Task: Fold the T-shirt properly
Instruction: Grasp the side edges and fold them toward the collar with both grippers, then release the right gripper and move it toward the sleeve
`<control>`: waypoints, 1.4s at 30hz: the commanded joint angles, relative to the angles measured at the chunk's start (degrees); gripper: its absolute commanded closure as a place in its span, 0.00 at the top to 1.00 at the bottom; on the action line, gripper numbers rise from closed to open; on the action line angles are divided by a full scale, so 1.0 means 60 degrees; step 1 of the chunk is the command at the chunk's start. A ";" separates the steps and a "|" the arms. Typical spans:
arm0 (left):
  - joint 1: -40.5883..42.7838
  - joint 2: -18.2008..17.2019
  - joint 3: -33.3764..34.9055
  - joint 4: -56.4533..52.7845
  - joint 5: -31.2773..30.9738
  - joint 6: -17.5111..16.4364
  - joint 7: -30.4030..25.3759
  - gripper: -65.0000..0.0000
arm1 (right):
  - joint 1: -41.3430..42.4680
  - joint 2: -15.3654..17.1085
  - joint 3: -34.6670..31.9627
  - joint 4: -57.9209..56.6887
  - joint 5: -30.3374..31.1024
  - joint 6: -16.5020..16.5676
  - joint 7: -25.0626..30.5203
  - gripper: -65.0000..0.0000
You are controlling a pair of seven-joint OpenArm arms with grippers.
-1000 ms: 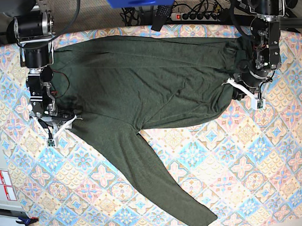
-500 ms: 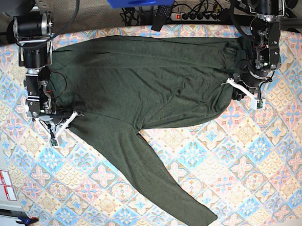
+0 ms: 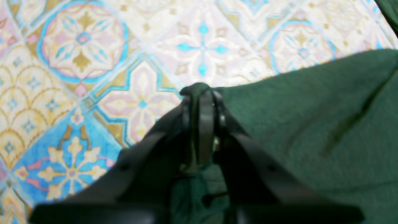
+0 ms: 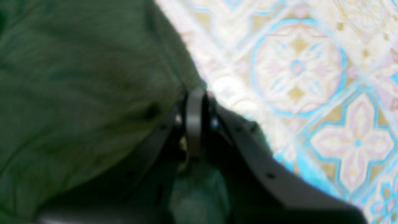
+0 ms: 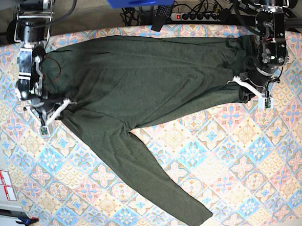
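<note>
I had the T-shirt (image 5: pixel 144 88) spread across the patterned tablecloth (image 5: pixel 246 158), body along the far side, one long sleeve trailing toward the near edge. Both grippers were pinched shut on fabric: the left gripper (image 3: pixel 200 93) on a small tuck at the shirt's edge, the right gripper (image 4: pixel 195 93) on the shoulder at the opposite end.

My worry was the grips. Each held only a thin bite of soft knit, so I judged a quick or uneven lift could pull the cloth free from one side and skew the fold. The loose sleeve could also drag and twist underneath if the body was carried over it.

Compared with a second earlier, the right jaws had gone from apart to clamped, both arms had lifted slightly, and the shirt's near edge had shifted with them
</note>
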 commanded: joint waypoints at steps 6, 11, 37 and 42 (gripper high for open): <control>0.0458 -0.0378 -0.0300 0.0348 -0.0026 0.0043 -0.0223 0.00 | -0.1022 0.0192 0.0078 0.1530 0.0893 -0.0034 0.0135 0.00; 0.0912 -0.0436 -0.0945 0.0964 -0.0012 0.0043 -0.0179 0.00 | -0.1872 0.0148 0.0444 0.2365 0.0937 -0.0034 0.0135 0.00; 0.1205 -0.1330 -0.1311 0.0231 0.0062 0.0029 -0.0223 0.00 | -0.4070 0.0177 0.1353 0.4123 0.0937 -0.0019 0.0120 0.00; 0.1205 -0.1301 -0.1223 0.0216 0.0076 0.0029 -0.0164 0.00 | -0.4114 0.0148 0.1279 0.4094 0.0937 -0.0019 0.0120 0.00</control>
